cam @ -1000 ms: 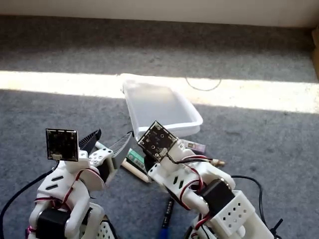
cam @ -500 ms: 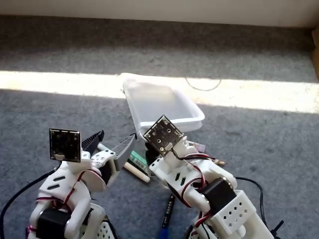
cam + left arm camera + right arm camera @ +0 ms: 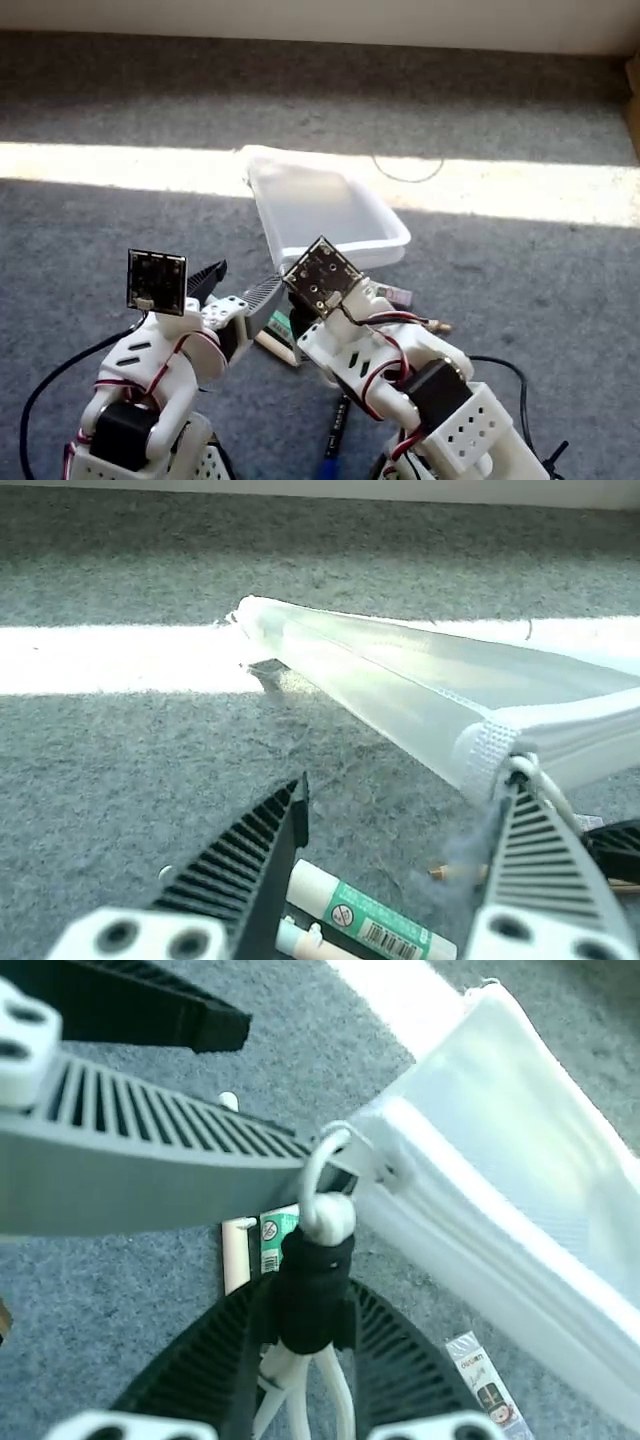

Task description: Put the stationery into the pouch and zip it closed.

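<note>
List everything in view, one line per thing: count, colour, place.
pouch: one, translucent white, on the carpet ahead of both arms
zip pull: one, black toggle on white cord, at the pouch's near corner
glue stick: one, white with green label, on the carpet between the arms
white stick: one, beside the glue stick
pen: one, black with blue end, by the right arm
small packet: one, purple and white, near the pouch
thin cable: one, dark, beyond the pouch
carpet: grey, sunlit strip across it
left gripper: open, at the pouch's near corner
right gripper: shut on the zip pull
</note>
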Tool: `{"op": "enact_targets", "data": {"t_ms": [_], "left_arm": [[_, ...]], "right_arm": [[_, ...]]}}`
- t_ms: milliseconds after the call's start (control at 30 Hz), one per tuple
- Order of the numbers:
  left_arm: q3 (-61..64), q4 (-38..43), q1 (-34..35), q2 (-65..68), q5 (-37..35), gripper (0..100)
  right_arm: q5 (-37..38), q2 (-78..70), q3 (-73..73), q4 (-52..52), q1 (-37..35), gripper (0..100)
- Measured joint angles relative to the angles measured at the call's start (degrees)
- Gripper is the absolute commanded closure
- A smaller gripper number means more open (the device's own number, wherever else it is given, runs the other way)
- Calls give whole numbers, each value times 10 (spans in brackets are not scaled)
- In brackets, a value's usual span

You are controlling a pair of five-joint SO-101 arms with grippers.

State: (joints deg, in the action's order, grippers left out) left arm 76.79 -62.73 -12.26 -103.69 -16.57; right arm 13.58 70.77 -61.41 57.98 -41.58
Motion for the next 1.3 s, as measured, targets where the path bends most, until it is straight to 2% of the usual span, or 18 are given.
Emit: {"op": "enact_targets", "data": {"t_ms": [333, 600, 767, 833, 1000, 1300], "left_arm": [[11, 7, 0, -3, 0, 716], [49, 33, 40, -4, 0, 717], [50, 33, 41, -3, 2, 831], [50, 33, 41, -3, 24, 867], [50, 34, 41, 0, 76, 903], [50, 34, 40, 0, 84, 982]], "right_arm": [[0, 0, 0, 11, -5, 994], [-1, 0, 0, 40, -5, 994], [-1, 0, 0, 40, -5, 994], [-1, 0, 0, 40, -5, 994], [-1, 0, 0, 40, -7, 994], [0, 0, 0, 37, 47, 994]]}}
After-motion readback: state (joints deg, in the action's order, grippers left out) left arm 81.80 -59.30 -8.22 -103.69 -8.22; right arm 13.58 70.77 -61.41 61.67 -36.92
